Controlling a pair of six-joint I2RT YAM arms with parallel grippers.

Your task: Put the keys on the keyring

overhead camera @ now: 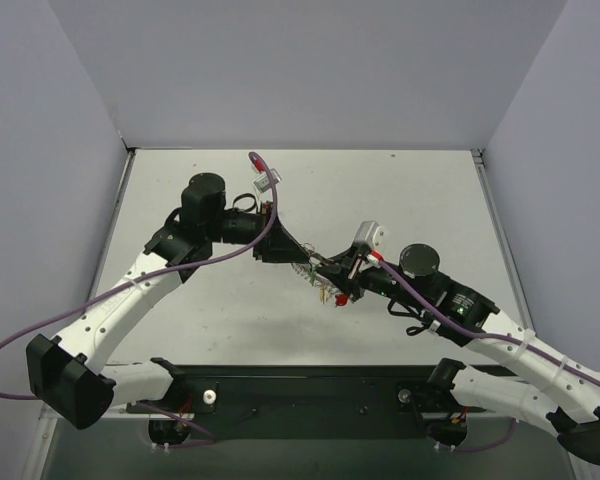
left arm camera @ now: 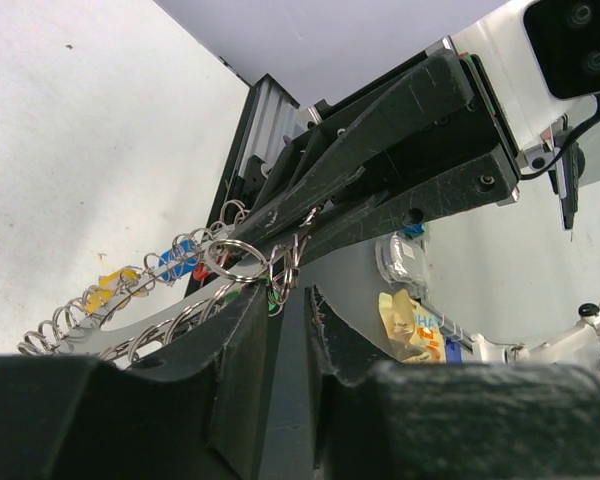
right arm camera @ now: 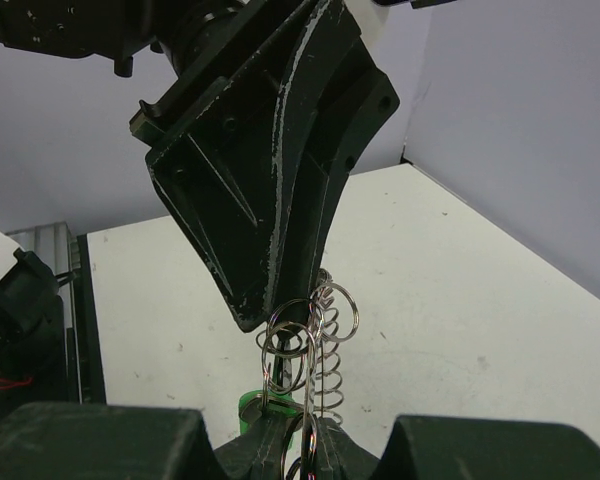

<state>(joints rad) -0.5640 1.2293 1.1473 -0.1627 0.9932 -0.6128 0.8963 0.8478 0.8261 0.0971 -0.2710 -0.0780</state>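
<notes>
Both grippers meet over the middle of the table. The keyring [left arm camera: 75, 310], a long grey wire coil [right arm camera: 327, 375], carries small split rings [right arm camera: 302, 340]. Keys hang along it with yellow [left arm camera: 115, 285], blue [left arm camera: 180, 255], red [left arm camera: 200, 270] and green [right arm camera: 263, 405] heads; from above they are a small cluster [overhead camera: 325, 292]. My right gripper [right arm camera: 315, 438] [overhead camera: 332, 275] is shut on the coil's end and its rings. My left gripper [left arm camera: 292, 295] [overhead camera: 285, 250] has its tips at those rings. Its jaws stand a narrow gap apart, and a pinch there cannot be made out.
A clear packet [left arm camera: 405, 260] and a yellow label [left arm camera: 408, 322] show beside the right arm. Purple cables [overhead camera: 130, 285] trail from both arms. Grey walls close the table at its back edge [overhead camera: 300, 150] and both sides.
</notes>
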